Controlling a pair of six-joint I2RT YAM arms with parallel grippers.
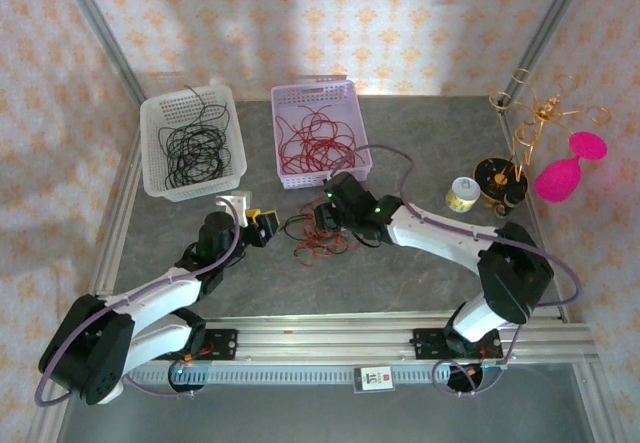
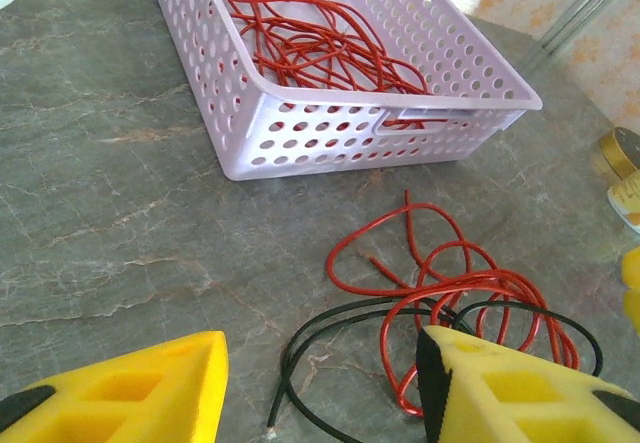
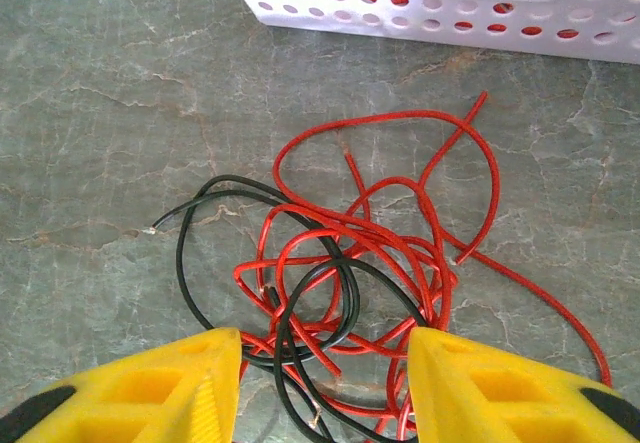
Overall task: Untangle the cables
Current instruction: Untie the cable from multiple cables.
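The right gripper (image 3: 325, 338), jaws wide, hovers above the knotted clump of thin red and black cables (image 3: 350, 263), seemingly to grasp it. The left gripper (image 2: 322, 335), equally wide, sits at nine o'clock.

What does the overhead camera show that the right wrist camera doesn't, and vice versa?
Overhead adds the black cables in the white basket and the pink goblet. The wrist view adds close detail: the black cable's loose end, and its loops threaded through red ones between its yellow fingers. Both show the tangled clump on the table and the lilac basket with red cables.
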